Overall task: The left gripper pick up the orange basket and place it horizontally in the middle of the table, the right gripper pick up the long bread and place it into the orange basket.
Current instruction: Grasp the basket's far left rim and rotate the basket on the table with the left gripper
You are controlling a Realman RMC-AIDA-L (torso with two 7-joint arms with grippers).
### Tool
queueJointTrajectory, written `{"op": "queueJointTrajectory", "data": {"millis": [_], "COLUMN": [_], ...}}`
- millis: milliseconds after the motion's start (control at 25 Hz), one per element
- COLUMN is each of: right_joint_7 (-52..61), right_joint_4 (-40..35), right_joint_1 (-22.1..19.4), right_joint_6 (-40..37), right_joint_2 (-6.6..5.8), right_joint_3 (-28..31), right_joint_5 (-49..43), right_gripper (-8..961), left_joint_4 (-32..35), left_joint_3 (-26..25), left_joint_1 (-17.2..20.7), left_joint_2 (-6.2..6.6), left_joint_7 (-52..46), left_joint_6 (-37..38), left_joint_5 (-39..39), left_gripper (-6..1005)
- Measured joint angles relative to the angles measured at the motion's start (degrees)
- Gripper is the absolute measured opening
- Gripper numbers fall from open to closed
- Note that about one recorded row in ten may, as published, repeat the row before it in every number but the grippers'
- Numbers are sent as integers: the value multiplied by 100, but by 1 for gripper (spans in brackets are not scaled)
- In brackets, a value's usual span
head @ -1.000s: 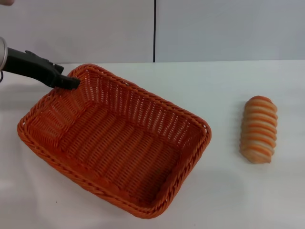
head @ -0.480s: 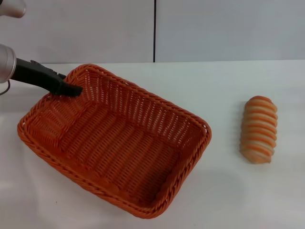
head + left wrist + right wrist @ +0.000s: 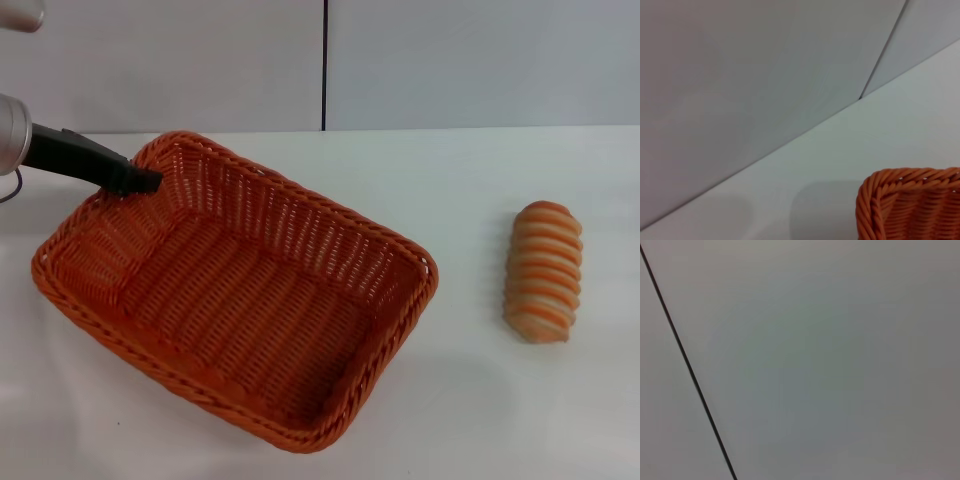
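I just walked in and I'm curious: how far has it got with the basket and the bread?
Nothing looks finished. In hand: the left gripper is at the far left rim of the orange basket, which sits askew on the table. Left: squaring the basket, then putting in the long bread, lying untouched to its right.

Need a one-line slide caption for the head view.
Left gripper at the far-left rim of the empty basket, set askew on the table; bread lies apart, to its right.

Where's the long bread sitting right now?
In the head view, the long bread lies on the table at the robot's right, apart from the orange basket, with nothing touching it.
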Motion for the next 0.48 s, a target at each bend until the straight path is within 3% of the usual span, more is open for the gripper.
{"op": "queueJointTrajectory", "data": {"millis": [80, 320, 480], "right_joint_7": [0, 1, 1], "right_joint_4": [0, 0, -4], "right_joint_1": [-1, -4, 19], "right_joint_6": [1, 93, 110], "right_joint_2": [-1, -3, -16], "right_joint_3": [-15, -29, -30], "right_joint_5": [0, 0, 0], "right_gripper": [627, 628, 627], "left_joint_4": [-1, 35, 106], "left_joint_3": [-10, -23, -125], "left_joint_1": [17, 124, 323], "left_joint_2": [-5, 0, 39], "left_joint_7": [-28, -129, -140], "left_joint_6": [-13, 16, 92], "left_joint_5": [-74, -479, -1148], "left_gripper": [193, 187, 182]}}
